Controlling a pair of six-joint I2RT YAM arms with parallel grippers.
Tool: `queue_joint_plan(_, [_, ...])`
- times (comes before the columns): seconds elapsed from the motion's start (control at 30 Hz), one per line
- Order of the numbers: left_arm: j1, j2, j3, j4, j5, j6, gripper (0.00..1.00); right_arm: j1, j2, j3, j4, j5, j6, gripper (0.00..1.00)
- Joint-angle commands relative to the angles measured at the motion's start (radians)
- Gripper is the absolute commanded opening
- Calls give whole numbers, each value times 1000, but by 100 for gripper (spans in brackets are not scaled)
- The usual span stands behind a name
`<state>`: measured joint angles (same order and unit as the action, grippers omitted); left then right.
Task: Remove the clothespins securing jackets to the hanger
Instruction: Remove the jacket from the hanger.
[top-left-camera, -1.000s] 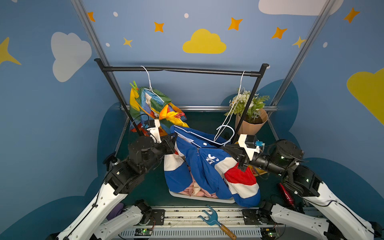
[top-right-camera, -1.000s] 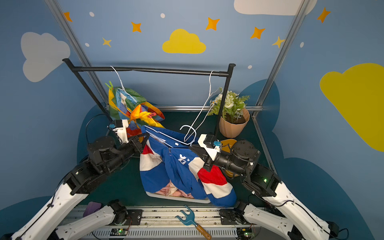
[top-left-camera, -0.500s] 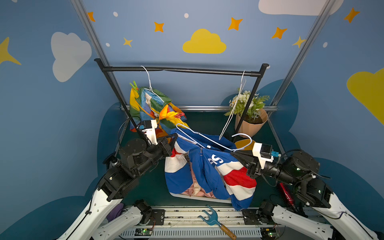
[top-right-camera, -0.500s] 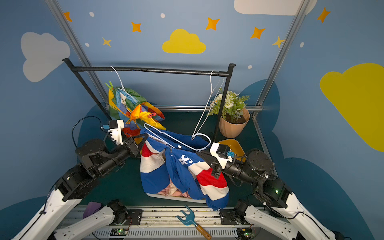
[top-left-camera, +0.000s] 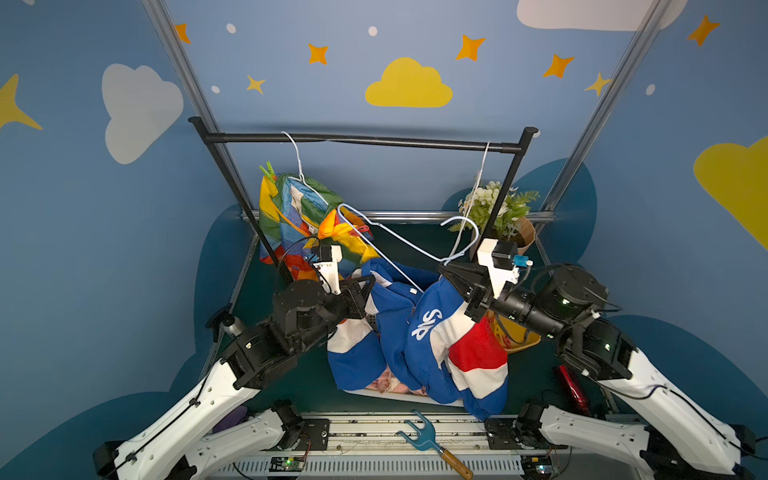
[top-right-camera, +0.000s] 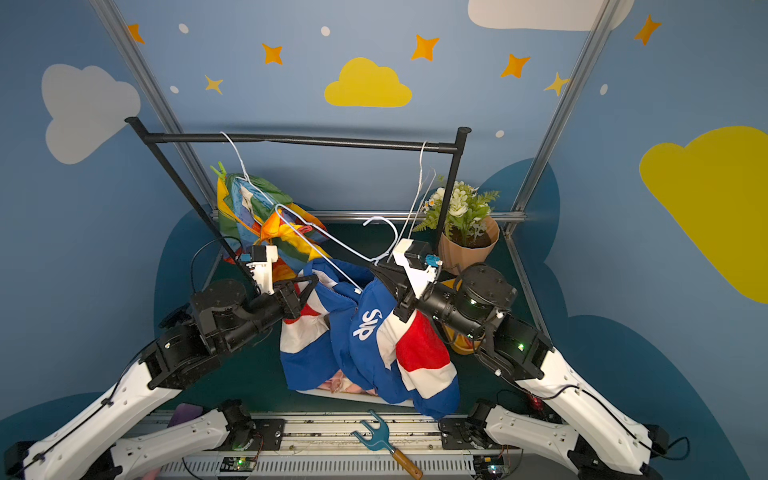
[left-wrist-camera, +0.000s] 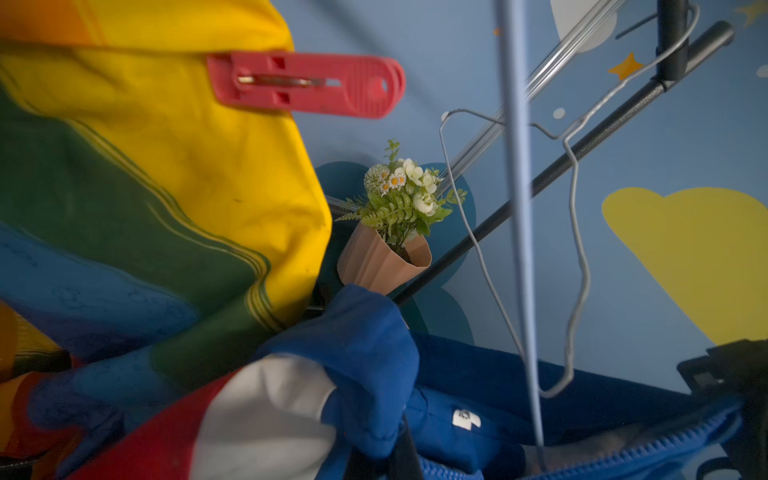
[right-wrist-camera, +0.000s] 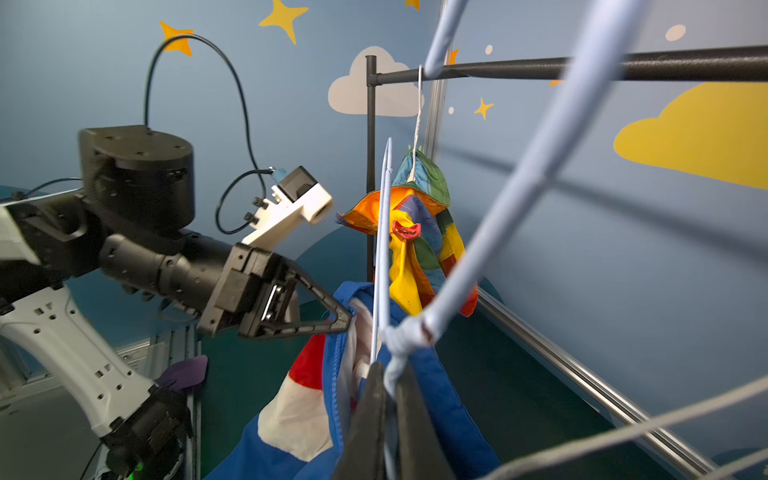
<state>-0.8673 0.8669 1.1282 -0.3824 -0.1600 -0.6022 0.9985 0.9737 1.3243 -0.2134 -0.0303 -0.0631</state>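
The blue, white and red jacket (top-left-camera: 399, 332) (top-right-camera: 345, 332) hangs between both arms. My left gripper (top-left-camera: 370, 286) (left-wrist-camera: 384, 453) is shut on its shoulder fabric. My right gripper (top-left-camera: 442, 268) (right-wrist-camera: 388, 399) is shut on the neck of the light-blue hanger (top-left-camera: 390, 237) (top-right-camera: 328, 237), whose far arm sticks up out of the collar. The rainbow jacket (top-left-camera: 291, 216) hangs at the rail's left, with a green clothespin (top-left-camera: 268, 170) and a red clothespin (left-wrist-camera: 307, 85) (right-wrist-camera: 405, 230) on it. A pink jacket (top-left-camera: 386, 384) lies under the blue one.
The black rail (top-left-camera: 361, 140) also carries a bare wire hanger (top-left-camera: 482, 174) at its right end. A potted plant (top-left-camera: 498, 208) stands at the back right, with a yellow bin (top-left-camera: 515, 336) under my right arm. A teal fork tool (top-left-camera: 419, 432) lies at the front edge.
My right gripper has swung out to the right and then risen, lifting the light-blue hanger so that its far arm stands higher out of the collar. The left gripper has shifted slightly right with the shoulder.
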Motion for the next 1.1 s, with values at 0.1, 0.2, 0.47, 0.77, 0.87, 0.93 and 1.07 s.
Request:
queue_joint_plan(0.1, [-129, 34, -3, 37, -166, 110, 4, 143, 147, 202, 35, 349, -63, 0])
queue_joint_plan(0.2, [-162, 38, -29, 59, -187, 141, 4, 185, 224, 292, 13, 490, -123, 0])
queue_joint_plan(0.47, [-168, -120, -108, 114, -198, 216, 4, 208, 244, 315, -12, 539, -262, 0])
queue_joint_plan(0.77, [-170, -28, -58, 111, -13, 212, 4, 205, 220, 271, -91, 371, -192, 0])
queue_joint_plan(0.87, [-170, -48, -67, 131, -37, 231, 6, 202, 170, 225, -99, 370, -175, 0])
queue_joint_plan(0.93, [-169, -43, -65, 133, -32, 233, 7, 199, 142, 197, -110, 359, -161, 0])
queue_joint_plan(1.07, [-170, 2, -61, 146, 11, 209, 10, 191, 128, 176, -150, 345, -134, 0])
